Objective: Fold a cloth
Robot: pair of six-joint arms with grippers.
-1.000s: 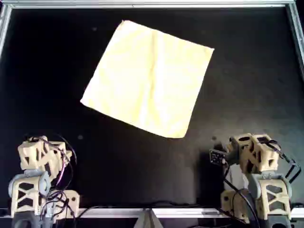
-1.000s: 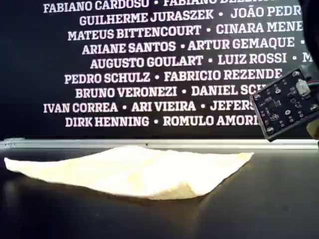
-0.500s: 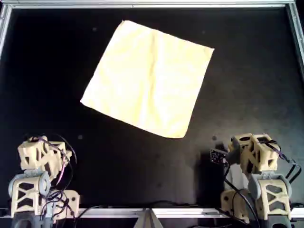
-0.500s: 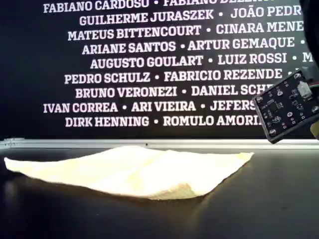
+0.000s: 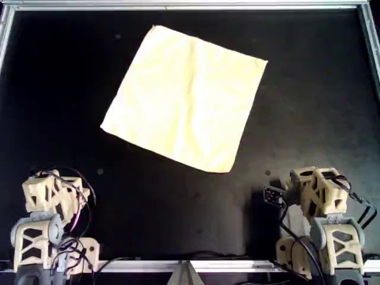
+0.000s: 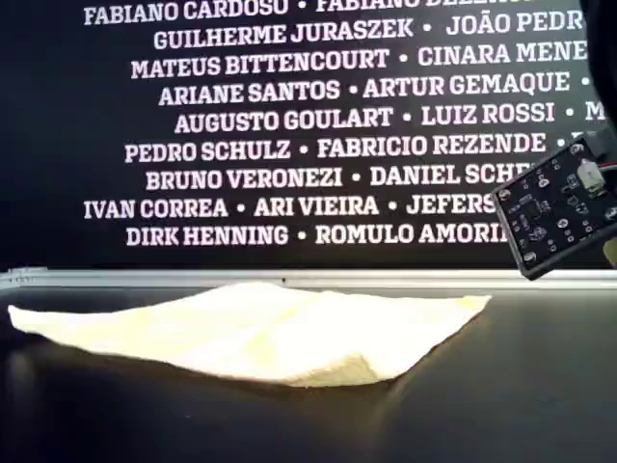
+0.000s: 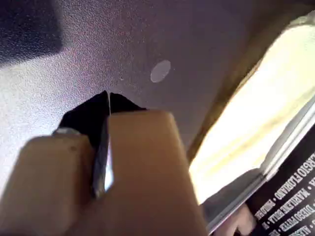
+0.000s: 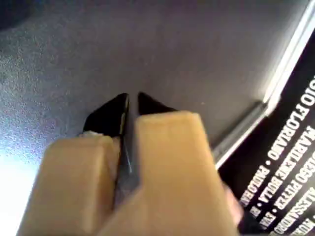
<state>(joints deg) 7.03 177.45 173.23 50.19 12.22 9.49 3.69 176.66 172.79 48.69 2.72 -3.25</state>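
The cloth (image 5: pixel 187 95) is a pale yellow square lying flat and turned at an angle on the black table, towards the far side in the overhead view. It also shows in the exterior view as the cloth (image 6: pixel 260 328), low and slightly rumpled. My left gripper (image 7: pixel 108 98) is shut with nothing in it, above bare table, and the cloth (image 7: pixel 261 118) lies off to one side of it. My right gripper (image 8: pixel 132 101) is slightly open and holds nothing. Both arms sit folded at the near edge, the left arm (image 5: pixel 53 196) at the overhead view's left and the right arm (image 5: pixel 317 193) at its right, well short of the cloth.
A metal rail (image 5: pixel 190 5) frames the table. A dark banner with white names (image 6: pixel 289 116) stands behind the far rail. A small circuit board (image 6: pixel 559 207) on the right arm hangs at the exterior view's right. Cables (image 5: pixel 74 243) trail around the arm bases.
The right arm has drifted slightly, and its circuit board has moved a little towards the exterior view's right. The cloth and the left arm have not moved.
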